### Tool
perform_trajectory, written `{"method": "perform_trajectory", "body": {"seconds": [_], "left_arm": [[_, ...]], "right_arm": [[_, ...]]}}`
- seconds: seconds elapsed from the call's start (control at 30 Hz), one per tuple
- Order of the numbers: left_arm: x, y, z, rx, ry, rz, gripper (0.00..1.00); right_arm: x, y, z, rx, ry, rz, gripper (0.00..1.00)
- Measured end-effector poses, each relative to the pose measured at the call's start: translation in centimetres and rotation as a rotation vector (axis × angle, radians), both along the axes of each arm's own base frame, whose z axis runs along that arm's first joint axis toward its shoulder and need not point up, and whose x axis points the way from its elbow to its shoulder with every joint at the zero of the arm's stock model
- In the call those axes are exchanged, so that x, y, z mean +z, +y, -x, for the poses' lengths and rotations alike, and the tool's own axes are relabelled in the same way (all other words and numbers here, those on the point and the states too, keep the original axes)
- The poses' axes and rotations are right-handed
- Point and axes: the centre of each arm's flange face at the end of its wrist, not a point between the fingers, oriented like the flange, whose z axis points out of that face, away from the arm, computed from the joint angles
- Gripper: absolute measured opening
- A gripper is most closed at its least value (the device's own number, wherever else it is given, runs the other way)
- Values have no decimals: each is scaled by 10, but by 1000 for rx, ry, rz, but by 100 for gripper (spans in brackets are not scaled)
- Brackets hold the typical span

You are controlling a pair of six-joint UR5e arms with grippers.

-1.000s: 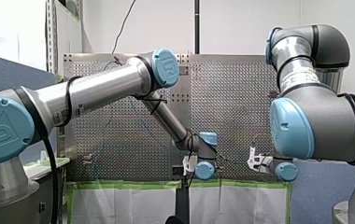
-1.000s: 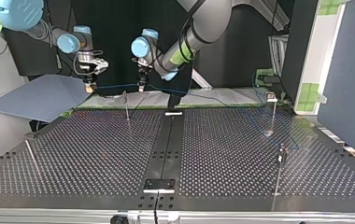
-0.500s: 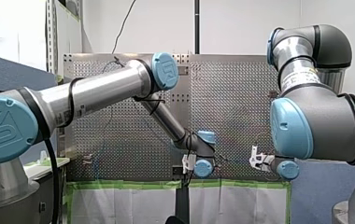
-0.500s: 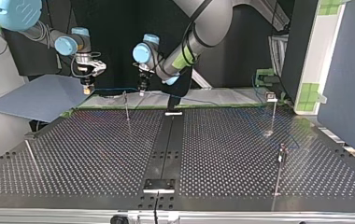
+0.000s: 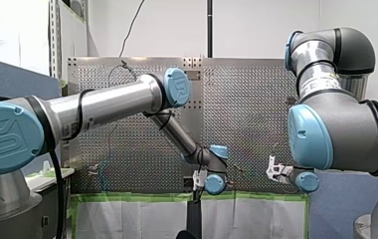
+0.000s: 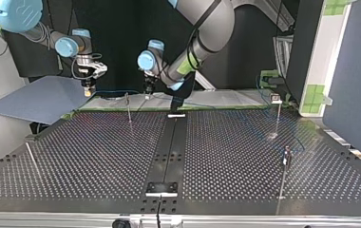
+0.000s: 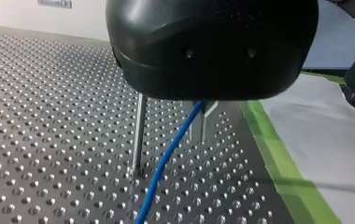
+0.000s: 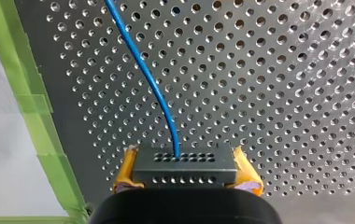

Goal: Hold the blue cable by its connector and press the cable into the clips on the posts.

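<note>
Gripping is confirmed at the right gripper [image 8: 186, 169]: the connector [image 8: 185, 158] is pinched between its yellow pads [image 8: 125, 170], over the table [image 8: 283, 93] near the green tape [image 8: 31, 107]. The cable [image 8: 143, 70] is led from the connector to the left gripper [image 7: 201, 116], beside a post [image 7: 139, 130]; whether that gripper is closed cannot be told.

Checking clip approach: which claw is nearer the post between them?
Left. My left claw, gripping the cable, hangs right beside the post; my right claw holds the connector farther off on the post's other side.
</note>
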Motion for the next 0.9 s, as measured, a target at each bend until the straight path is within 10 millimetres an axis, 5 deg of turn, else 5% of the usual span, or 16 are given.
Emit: {"method": "perform_trajectory", "body": {"seconds": [0.9], "left_arm": [[21, -3, -32, -14, -31, 40, 0]], "right_arm": [[9, -20, -4, 13, -3, 43, 0]]}}
